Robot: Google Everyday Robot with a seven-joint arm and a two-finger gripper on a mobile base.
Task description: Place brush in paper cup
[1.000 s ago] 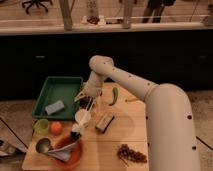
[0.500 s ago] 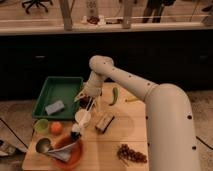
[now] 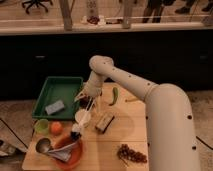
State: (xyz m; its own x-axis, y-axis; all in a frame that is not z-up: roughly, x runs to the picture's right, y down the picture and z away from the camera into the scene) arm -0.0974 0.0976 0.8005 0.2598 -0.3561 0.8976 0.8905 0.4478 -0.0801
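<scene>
While the claw (image 3: 86,101) is held wide open above the light wooden table (image 3: 125,131), right of the green plastic tray (image 3: 62,79), the small white paper cup (image 3: 82,118) is seen just beneath it, and the long pale-handled brush (image 3: 79,126) is slanted past that cup.

Almost nothing is seen to be changed: the gripper (image 3: 87,101) is still held, fingers apart, just above the paper cup (image 3: 82,118), and the brush (image 3: 76,132) is still slanted across it, dark tip near the orange bowl (image 3: 76,154).

White rounded arm (image 3: 150,95), dark screws (image 3: 189,117), end effector (image 3: 86,102) at its tip.
</scene>
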